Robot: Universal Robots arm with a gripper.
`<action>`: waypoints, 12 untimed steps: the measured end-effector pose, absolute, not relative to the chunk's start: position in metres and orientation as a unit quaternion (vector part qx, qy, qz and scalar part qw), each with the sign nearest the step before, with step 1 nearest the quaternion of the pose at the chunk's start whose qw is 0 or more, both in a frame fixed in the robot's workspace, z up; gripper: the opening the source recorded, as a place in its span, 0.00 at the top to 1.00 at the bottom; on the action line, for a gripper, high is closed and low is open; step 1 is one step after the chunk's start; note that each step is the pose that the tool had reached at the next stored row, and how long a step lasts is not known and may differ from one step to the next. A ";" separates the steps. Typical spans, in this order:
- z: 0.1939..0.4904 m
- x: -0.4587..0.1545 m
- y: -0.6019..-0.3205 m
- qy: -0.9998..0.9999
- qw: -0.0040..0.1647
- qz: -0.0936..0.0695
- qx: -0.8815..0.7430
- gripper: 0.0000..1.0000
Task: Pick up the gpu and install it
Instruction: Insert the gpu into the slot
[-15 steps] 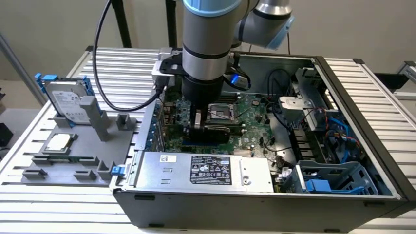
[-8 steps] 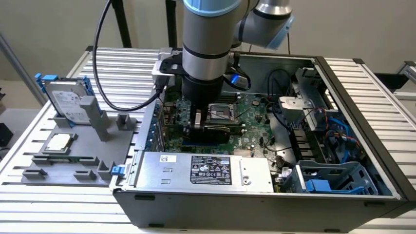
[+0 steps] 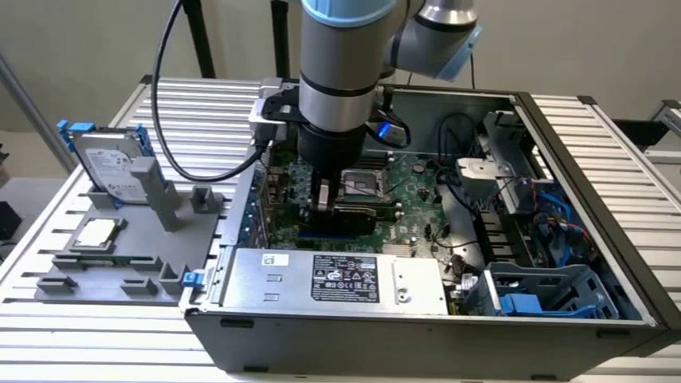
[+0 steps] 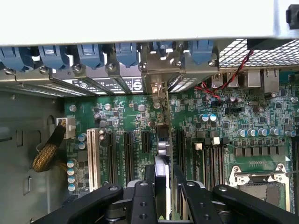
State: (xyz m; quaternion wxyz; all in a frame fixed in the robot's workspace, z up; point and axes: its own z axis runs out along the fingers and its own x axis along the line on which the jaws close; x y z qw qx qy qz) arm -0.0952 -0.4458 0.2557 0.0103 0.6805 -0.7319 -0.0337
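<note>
The gpu (image 4: 162,140) shows edge-on in the wrist view, as a thin dark card standing upright over the motherboard (image 4: 219,116). Its grey metal bracket (image 4: 153,86) reaches the case's rear slot openings. My gripper (image 4: 163,196) is shut on the card, one black finger (image 4: 144,193) on each side of it. In the exterior view the gripper (image 3: 335,211) is low inside the open computer case (image 3: 564,159), just above the motherboard's expansion slot area, and most of the card shows below it.
A silver hard drive with blue tabs (image 3: 112,163) and a small square chip (image 3: 96,234) rest on the grey fixture at the exterior view's left. The power supply (image 3: 340,275), CPU socket (image 4: 259,182), empty expansion slots (image 4: 127,154), blue slot latches (image 4: 91,53) and cables (image 3: 500,199) crowd the case.
</note>
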 end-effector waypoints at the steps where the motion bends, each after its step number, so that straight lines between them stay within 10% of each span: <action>1: 0.256 -0.095 -0.446 -0.732 0.011 -0.034 0.680 1.00; 12: 0.261 -0.091 -0.447 -0.732 0.014 -0.037 0.680 1.00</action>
